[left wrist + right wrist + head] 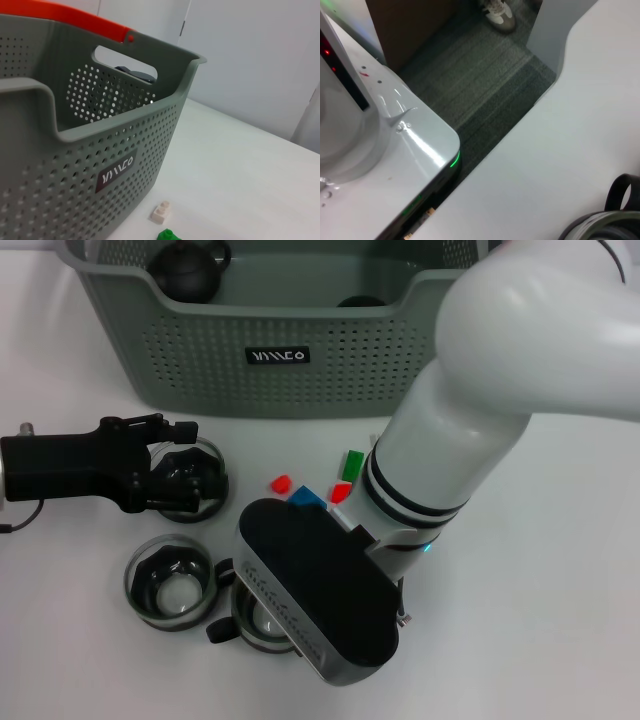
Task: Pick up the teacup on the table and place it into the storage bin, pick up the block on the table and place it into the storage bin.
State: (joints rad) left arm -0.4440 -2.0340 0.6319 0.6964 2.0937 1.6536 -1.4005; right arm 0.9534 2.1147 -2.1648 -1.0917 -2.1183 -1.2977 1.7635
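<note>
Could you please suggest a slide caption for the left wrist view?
Perforated grey-green storage bin on white table, cream block and green block beside it.

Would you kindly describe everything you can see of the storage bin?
The storage bin is a large grey-green rectangular basket that looks like plastic. Its walls are perforated with rows of small round holes, the front rim dips into a handle notch, and the far wall has a cut-out grip. A small black label with white lettering sits on the front wall. It stands upright at the far side of the white table. A dark round lidded pot lies inside, and an orange edge shows beyond its rim.
</note>
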